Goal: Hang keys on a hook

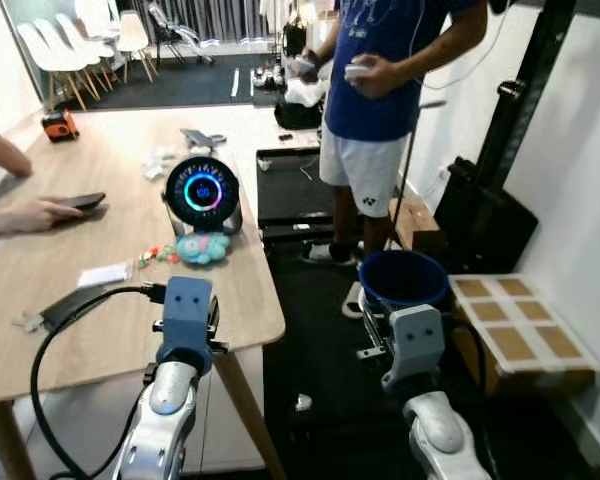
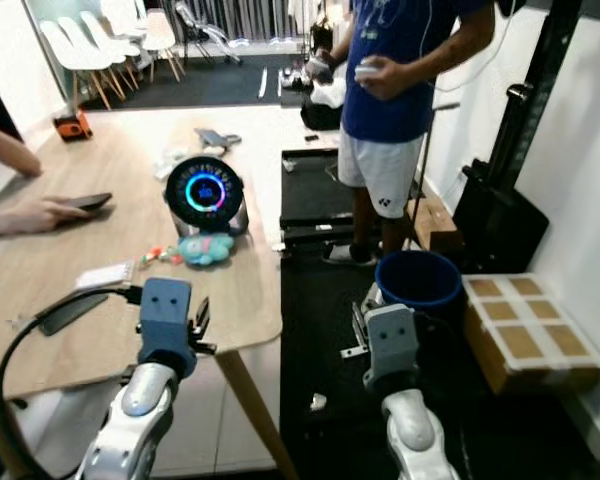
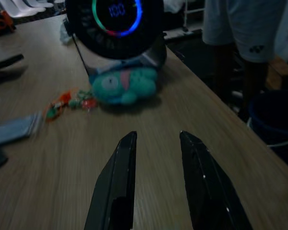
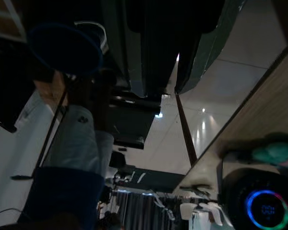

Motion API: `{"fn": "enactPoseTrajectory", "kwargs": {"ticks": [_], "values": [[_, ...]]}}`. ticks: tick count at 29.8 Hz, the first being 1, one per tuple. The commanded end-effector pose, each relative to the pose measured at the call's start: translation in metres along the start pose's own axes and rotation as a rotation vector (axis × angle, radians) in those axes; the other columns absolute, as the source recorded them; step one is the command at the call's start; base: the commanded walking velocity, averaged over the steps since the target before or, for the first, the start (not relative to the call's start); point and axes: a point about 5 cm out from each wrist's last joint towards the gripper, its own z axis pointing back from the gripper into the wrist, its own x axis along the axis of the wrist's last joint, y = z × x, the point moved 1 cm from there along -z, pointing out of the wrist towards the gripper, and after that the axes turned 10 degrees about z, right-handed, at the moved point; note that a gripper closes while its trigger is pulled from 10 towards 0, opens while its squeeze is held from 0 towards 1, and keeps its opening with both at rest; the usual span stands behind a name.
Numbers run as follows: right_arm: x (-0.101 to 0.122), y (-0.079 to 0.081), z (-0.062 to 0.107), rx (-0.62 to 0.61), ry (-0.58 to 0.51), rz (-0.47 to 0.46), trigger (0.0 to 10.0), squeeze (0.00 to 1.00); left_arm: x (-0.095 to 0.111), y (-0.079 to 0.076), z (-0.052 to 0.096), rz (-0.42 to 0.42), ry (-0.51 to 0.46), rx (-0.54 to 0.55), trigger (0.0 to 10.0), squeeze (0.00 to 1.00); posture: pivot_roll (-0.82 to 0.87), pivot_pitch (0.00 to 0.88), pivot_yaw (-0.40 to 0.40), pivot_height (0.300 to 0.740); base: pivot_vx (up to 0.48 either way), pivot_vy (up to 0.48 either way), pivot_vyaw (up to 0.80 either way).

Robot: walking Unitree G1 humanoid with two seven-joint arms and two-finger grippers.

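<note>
The left gripper [image 3: 156, 143] sits low over the wooden table [image 1: 90, 300], its two black fingers [image 3: 120, 172] spread apart with nothing between them, pointing toward a teal plush toy [image 1: 202, 247] that lies right in front of a round black speaker [image 1: 201, 191] with a glowing ring display. Just beside the plush, on its left, there's a little cluster of orange and green bits [image 3: 67, 101] — could be the keys with their charms, but they're too small and blurry to tell for sure. Near that is a small white card [image 1: 105, 274], and a black cable [image 1: 50, 340] loops off the table edge by the left arm. The right gripper [image 2: 365, 320] hangs off to the side over the dark floor mat, close to a blue bucket [image 1: 403, 277]; its wrist view is dark and I can't tell how the fingers stand. A person in a blue shirt and white shorts [image 1: 375, 150] stands past the table end holding something, and another person's hand [image 1: 30, 213] rests on the table at the far left next to a black phone [image 1: 80, 201]. A cardboard box [image 1: 525, 335] sits by the wall on the right.
</note>
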Motion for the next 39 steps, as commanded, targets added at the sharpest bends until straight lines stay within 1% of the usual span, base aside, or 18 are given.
{"fn": "enactPoseTrajectory", "kwargs": {"ticks": [1,14,21,24,26,33,35,36,37,39], "values": [[-0.001,0.002,0.002,0.011,0.011,0.003,10.0,0.0,-0.004,0.004,0.003,-0.014,0.02,0.01,10.0,0.0,0.01,0.108,0.052,0.74,0.412,0.0,0.0],[-0.001,0.003,0.002,0.014,0.012,0.018,10.0,0.0,-0.005,0.005,0.002,-0.017,0.024,0.015,10.0,0.0,0.01,0.107,0.052,0.74,0.401,0.0,0.0],[-0.001,0.003,0.001,0.016,0.017,0.021,10.0,0.0,-0.005,0.006,0.002,-0.014,0.025,0.022,10.0,0.0,0.01,0.111,0.05,0.74,0.374,0.0,0.52],[-0.002,0.003,0.001,0.016,0.019,0.007,10.0,0.0,-0.005,0.006,0.002,-0.011,0.029,0.026,10.0,0.0,0.01,0.112,0.05,0.74,0.301,0.0,0.0],[-0.002,0.003,0.002,0.018,0.02,0.006,10.0,0.0,-0.005,0.006,0.002,-0.01,0.033,0.03,10.0,0.0,0.01,0.113,0.051,0.74,0.266,0.0,0.0],[-0.002,0.005,0.002,0.02,0.022,0.006,10.0,0.0,-0.006,0.009,0.002,-0.017,0.051,0.041,10.0,0.0,0.01,0.114,0.055,0.74,0.0,0.0,0.0],[-0.001,0.004,0.003,0.019,0.021,0.007,10.0,0.0,-0.01,0.017,0.002,-0.073,0.109,0.044,10.0,0.0,0.0,0.114,0.06,0.74,0.0,0.0,0.0],[-0.001,0.003,0.003,0.017,0.021,0.008,10.0,0.0,-0.011,0.022,0.002,-0.088,0.145,0.044,10.0,0.0,0.0,0.116,0.062,0.74,0.0,0.0,0.0],[-0.001,0.003,0.003,0.017,0.021,0.008,10.0,0.0,-0.011,0.022,0.002,-0.088,0.145,0.044,10.0,0.0,0.0,0.116,0.062,0.74,0.0,0.0,0.0],[-0.001,0.002,0.004,0.014,0.023,0.009,10.0,0.0,-0.009,0.034,0.003,-0.128,0.211,0.0,10.0,0.0,0.01,0.116,0.062,0.74,0.0,0.0,0.0]]}}
